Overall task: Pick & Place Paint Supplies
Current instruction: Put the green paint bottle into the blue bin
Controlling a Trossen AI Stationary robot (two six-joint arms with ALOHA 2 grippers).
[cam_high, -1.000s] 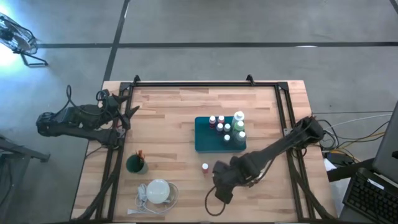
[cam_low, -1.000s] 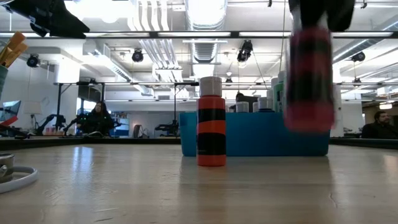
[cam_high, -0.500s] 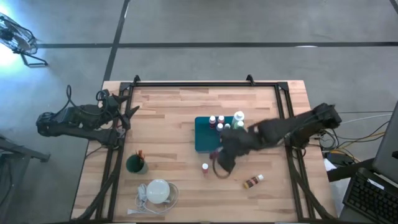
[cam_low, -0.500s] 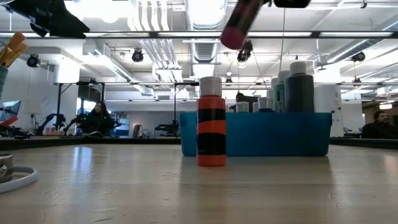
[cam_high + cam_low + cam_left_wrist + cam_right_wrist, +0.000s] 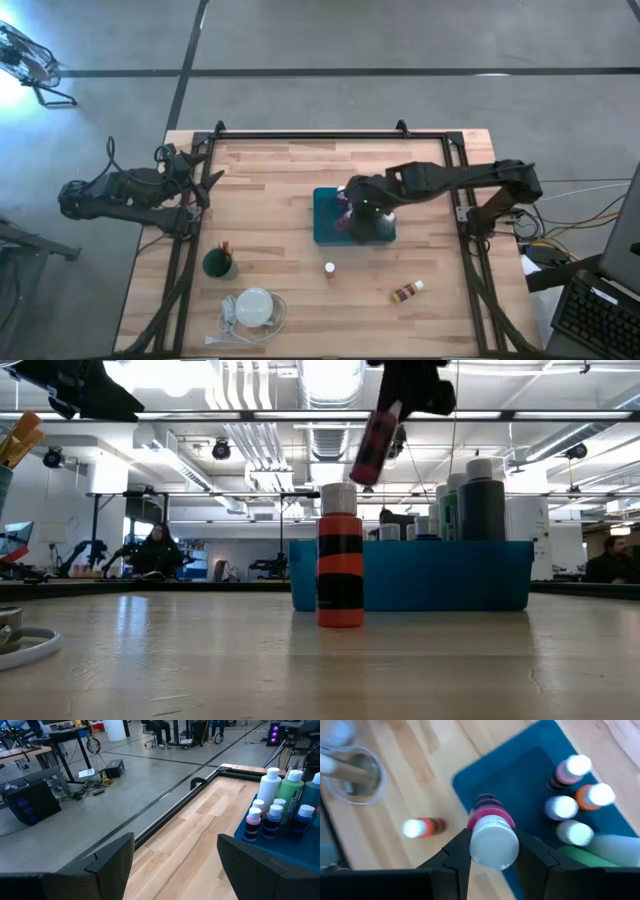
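Our right gripper has carried the pink bottle from the surface's front edge to above the teal tray, jaws clamped on it, so lowering comes next. The left gripper waits open at the left edge.

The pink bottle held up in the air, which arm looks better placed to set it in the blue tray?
The right. Its gripper already holds the pink white-capped paint bottle above the teal rectangular tray, while the left gripper waits at the table's left edge.
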